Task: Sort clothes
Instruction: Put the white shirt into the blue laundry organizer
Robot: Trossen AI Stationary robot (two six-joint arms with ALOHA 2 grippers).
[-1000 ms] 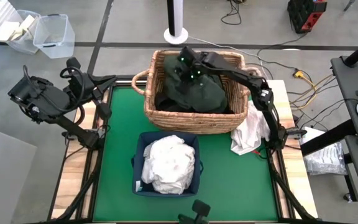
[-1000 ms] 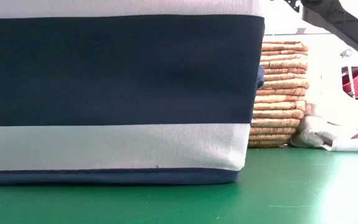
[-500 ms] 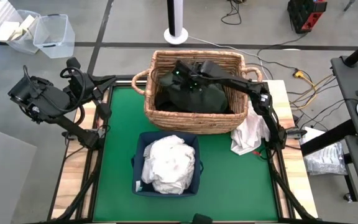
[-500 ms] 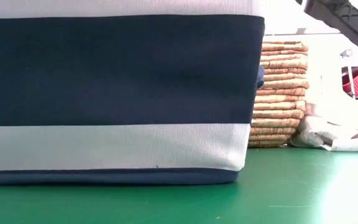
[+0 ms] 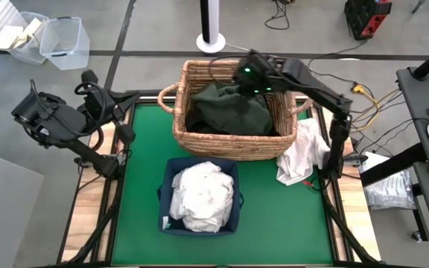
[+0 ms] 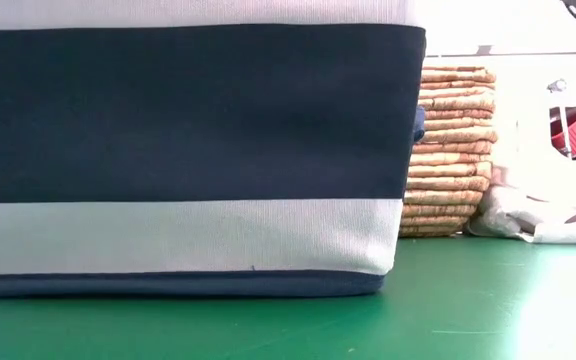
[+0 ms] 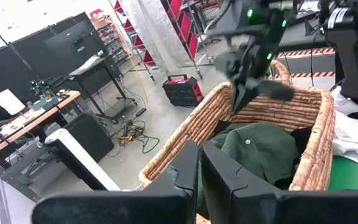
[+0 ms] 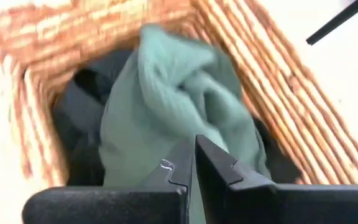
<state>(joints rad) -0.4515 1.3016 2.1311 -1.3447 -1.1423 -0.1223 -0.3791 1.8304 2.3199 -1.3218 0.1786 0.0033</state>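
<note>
High view: dark green garment in wicker basket, unlabelled.

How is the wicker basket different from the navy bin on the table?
The wicker basket is tan and woven, with side handles; the navy bin is smooth blue fabric. The basket holds dark clothes, with a dark green garment uppermost; the bin holds white clothes. The basket looks wider. Both stand open-topped on the green mat.

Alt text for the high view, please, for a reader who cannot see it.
From above, the right gripper, fingers shut and empty, hangs over a wicker basket holding a dark green garment. A navy bin of white clothes sits nearer; the left gripper waits off the table's left edge.
</note>
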